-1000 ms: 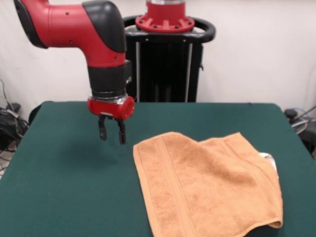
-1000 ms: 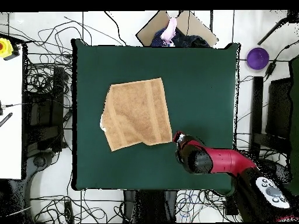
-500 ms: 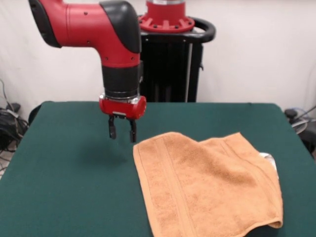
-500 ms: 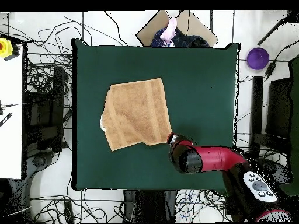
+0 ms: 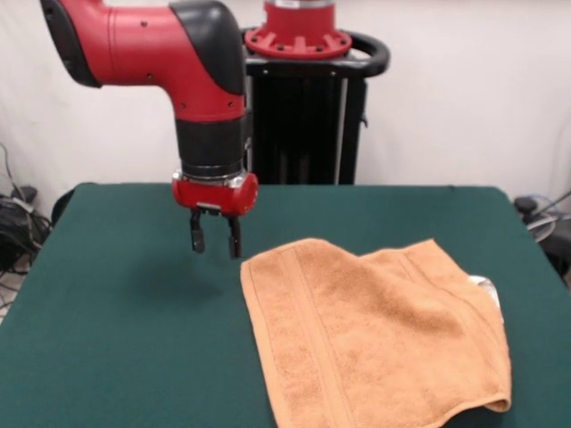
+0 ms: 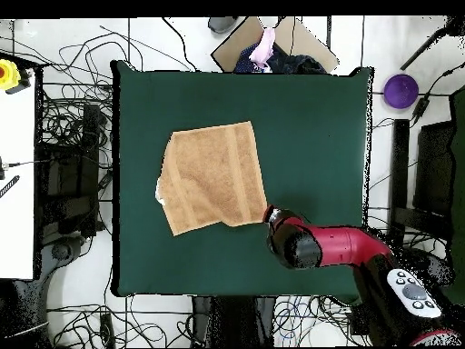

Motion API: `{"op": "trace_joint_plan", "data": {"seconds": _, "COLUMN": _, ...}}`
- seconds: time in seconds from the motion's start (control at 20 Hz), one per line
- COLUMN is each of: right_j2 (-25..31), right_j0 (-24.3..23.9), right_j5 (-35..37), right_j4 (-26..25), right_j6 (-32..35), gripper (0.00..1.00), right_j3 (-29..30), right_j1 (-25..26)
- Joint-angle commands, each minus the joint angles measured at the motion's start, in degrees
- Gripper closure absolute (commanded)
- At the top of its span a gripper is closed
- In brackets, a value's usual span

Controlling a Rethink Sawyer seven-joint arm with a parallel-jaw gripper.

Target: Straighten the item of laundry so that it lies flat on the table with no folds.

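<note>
While the front view shows the gripper hanging above the table with its two dark fingers parted by a modest gap and nothing held between them, the overhead view hides those fingers under the red and black arm, so only the arm's end is seen there, just beside one corner of the towel.

The front view places the gripper just left of the towel's far left corner, clear of the cloth. The overhead view alone shows the whole outline: the towel lies on the table somewhat toward one side, well within the edges, and its shape is an uneven four-sided figure rather than a true square.

The towel is orange-tan terry cloth with a looped, nubby surface and woven bands running parallel to its left edge in the front view. Its right side is doubled over, with a rounded fold at the near right corner and a small pale tag at the right edge. The table top is dark green, matt and felt-like.
</note>
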Motion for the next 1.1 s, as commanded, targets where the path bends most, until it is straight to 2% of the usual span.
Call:
{"op": "trace_joint_plan", "data": {"seconds": 0.05, "right_j2": 7.6, "right_j0": -0.8, "right_j5": 8.6, "right_j4": -5.1, "right_j6": -14.6, "gripper": 0.00, "right_j3": -5.9, "right_j1": 2.7}}
{"op": "trace_joint_plan", "data": {"seconds": 0.15, "right_j2": 10.0, "right_j0": -1.8, "right_j5": 10.8, "right_j4": -6.2, "right_j6": -18.0, "gripper": 0.00, "right_j3": -7.1, "right_j1": 4.3}}
{"op": "trace_joint_plan", "data": {"seconds": 0.45, "right_j2": 11.3, "right_j0": -1.3, "right_j5": 12.0, "right_j4": -8.1, "right_j6": -17.1, "gripper": 0.00, "right_j3": -7.0, "right_j1": 4.2}}
{"op": "trace_joint_plan", "data": {"seconds": 0.65, "right_j2": 11.8, "right_j0": -1.6, "right_j5": 12.0, "right_j4": -8.3, "right_j6": -15.7, "gripper": 0.00, "right_j3": -4.4, "right_j1": 2.0}}
{"op": "trace_joint_plan", "data": {"seconds": 1.1, "right_j2": 12.4, "right_j0": -2.0, "right_j5": 10.0, "right_j4": -8.8, "right_j6": -16.1, "gripper": 0.00, "right_j3": -3.3, "right_j1": 3.3}}
